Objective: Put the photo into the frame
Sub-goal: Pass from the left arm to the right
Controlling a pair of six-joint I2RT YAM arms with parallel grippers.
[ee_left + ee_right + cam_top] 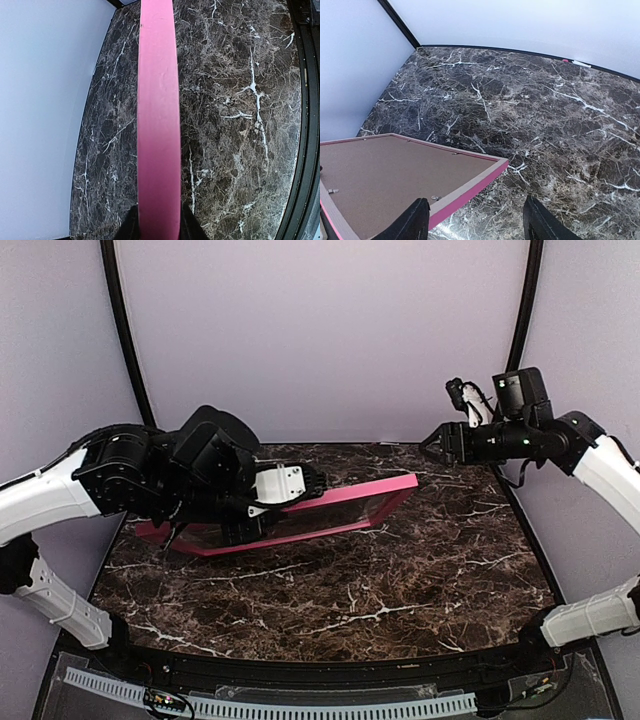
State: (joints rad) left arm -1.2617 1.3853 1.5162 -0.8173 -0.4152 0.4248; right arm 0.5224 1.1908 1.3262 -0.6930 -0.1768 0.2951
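**Frame gripped, photo unseen**

The left hand clamps the pink rail of the frame, which sits tilted over the bench. A brown backing board fills it. The photo is hidden, possibly already inside. Beyond, the right hand hangs open.

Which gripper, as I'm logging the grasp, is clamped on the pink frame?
The left gripper: its jaws pinch the frame by its pink rail, whereas the right gripper hangs open near the frame's corner, gripping nothing.
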